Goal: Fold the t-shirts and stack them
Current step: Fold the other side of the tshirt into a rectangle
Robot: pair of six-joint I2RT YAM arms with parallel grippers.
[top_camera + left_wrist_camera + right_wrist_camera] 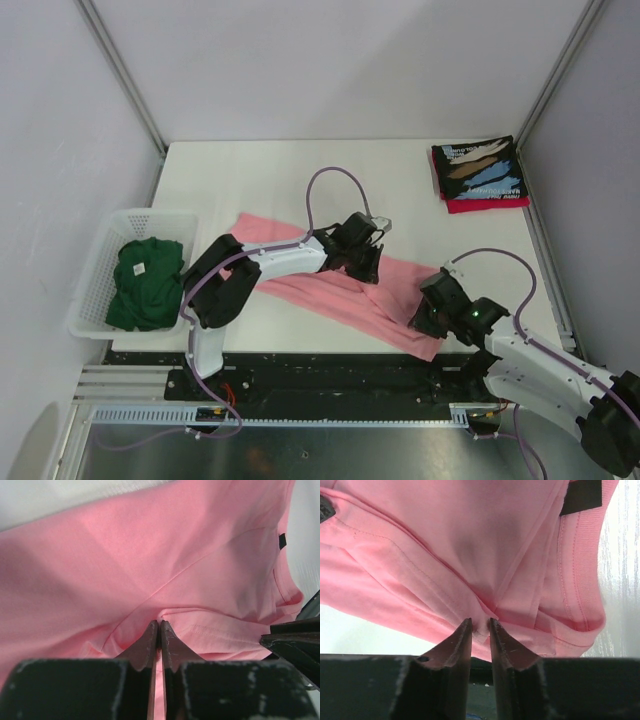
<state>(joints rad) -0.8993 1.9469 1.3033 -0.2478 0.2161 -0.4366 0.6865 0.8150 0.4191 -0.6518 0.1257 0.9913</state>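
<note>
Across the middle of the table (260,180), the light pink t-shirt (400,275) lies bunched into a long slanting band, running from left of centre down towards the near edge on the right. The left gripper (365,255) sits on the band's middle. In the left wrist view its jaws are pressed together on a raised fold of the pink cloth (200,570). The right gripper (425,315) is at the band's near right end, close to the near edge. In the right wrist view its jaws are closing on a ridge of pink cloth (445,545) just beside the ribbed collar.

A small black tag (581,495) is sewn inside that collar; any writing on it cannot be read.

At the far right corner a folded black t-shirt (478,168) with blue, tan and white streaks lies on top of a folded red t-shirt (490,205). There are small white marks along its print, too fine to read.

By the left edge a white slatted basket (95,270) holds the crumpled dark green t-shirt (150,290), which shows a small pale label (142,268), also illegible.
</note>
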